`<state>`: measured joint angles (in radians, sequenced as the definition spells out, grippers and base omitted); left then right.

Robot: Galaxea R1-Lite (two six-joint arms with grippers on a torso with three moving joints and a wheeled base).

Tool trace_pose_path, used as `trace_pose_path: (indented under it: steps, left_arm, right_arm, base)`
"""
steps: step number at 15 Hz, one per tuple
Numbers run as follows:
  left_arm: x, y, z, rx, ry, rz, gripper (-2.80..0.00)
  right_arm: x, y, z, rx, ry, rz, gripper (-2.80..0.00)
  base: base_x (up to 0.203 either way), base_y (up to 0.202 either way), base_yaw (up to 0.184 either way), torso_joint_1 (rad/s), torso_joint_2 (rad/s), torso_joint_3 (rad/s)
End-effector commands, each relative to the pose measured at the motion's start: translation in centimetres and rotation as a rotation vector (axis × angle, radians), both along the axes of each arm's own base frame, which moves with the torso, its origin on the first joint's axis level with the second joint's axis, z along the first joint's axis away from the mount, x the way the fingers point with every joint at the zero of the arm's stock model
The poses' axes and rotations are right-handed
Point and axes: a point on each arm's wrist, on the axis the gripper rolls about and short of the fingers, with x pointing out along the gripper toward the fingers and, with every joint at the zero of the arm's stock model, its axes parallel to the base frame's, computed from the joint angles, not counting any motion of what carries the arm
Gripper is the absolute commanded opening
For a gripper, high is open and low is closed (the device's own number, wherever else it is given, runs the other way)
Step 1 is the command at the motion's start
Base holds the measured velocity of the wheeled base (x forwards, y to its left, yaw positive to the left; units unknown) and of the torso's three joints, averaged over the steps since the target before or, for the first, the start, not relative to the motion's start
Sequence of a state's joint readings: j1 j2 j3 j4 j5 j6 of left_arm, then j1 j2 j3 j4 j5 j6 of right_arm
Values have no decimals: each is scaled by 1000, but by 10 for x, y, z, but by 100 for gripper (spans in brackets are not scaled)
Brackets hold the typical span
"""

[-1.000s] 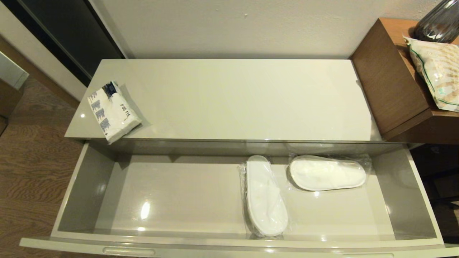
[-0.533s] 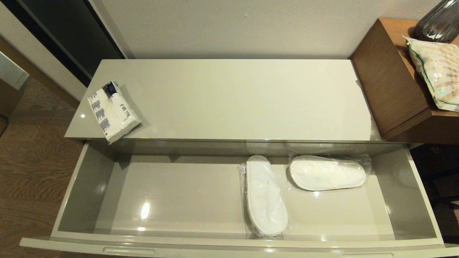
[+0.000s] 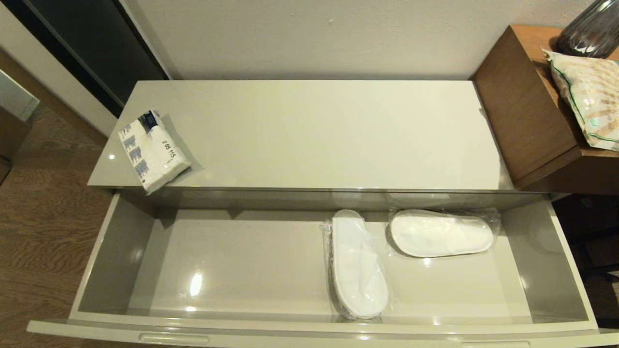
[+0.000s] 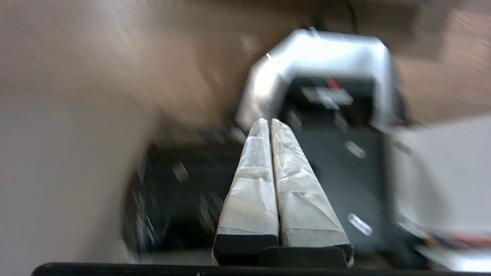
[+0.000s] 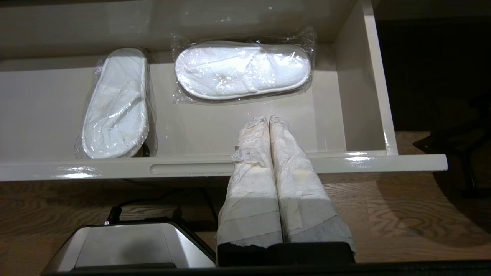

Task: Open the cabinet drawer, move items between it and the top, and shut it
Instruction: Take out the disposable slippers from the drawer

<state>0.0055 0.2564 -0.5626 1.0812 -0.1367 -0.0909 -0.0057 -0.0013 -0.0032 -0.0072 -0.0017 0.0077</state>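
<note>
Just beyond right hand [image 5: 268,119]: slippers [image 5: 242,69]

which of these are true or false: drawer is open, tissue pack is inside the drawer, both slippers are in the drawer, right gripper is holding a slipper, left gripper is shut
1. The cabinet drawer is open. True.
2. The tissue pack lies inside the drawer. False: it lies on the top, near its left front corner.
3. Both wrapped slippers are in the drawer. True, in its right half.
4. The right gripper holds a slipper. False: it is shut on nothing, above the drawer's front rim, apart from both slippers.
5. The left gripper is shut. True: its fingers are pressed together, holding nothing.
</note>
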Motion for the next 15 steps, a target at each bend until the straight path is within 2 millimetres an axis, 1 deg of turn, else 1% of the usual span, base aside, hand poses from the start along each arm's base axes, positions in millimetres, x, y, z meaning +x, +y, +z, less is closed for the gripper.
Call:
trace_pose_path:
  steps: [1,2,3,4,5,7,9,11,13,14,15]
  left_arm:
    - [-12,1,-37,125,-150,-11,-280]
    - [-11,2,-43,190,-205,-14,-280]
    - [-9,3,-43,244,-247,-9,-280]
    - [-9,3,-37,246,-289,-1,-280]
    - [-11,3,-29,232,-332,14,-280]
    - [-12,3,-21,180,-382,51,-280]
    - [-1,3,-8,134,-566,78,-280]
    - [20,3,-13,121,-708,85,-280]
    - [39,3,-25,137,-846,82,-280]
    - [46,3,-36,179,-875,63,-280]
    - [50,3,-42,222,-891,44,-280]
  right_arm:
    - [0,0,0,0,-1,0,-280]
    - [0,0,0,0,0,0,-280]
    - [0,0,0,0,1,0,-280]
    - [0,0,0,0,0,0,-280]
    - [0,0,0,0,1,0,-280]
    - [0,0,0,0,-1,0,-280]
    - [0,0,0,0,-1,0,-280]
    - [0,0,0,0,1,0,-280]
    - [0,0,0,0,1,0,-280]
    - [0,0,0,0,-1,0,-280]
    - [0,0,0,0,-1,0,-280]
  base:
    - [0,0,0,0,0,0]
    - [0,0,0,0,0,0]
    - [0,0,0,0,0,0]
    - [0,0,0,0,0,0]
    - [0,0,0,0,0,0]
    - [0,0,0,0,0,0]
    - [0,0,0,0,0,0]
    - [0,0,0,0,0,0]
    - [0,0,0,0,0,0]
    - [0,0,0,0,0,0]
    - [0,0,0,0,0,0]
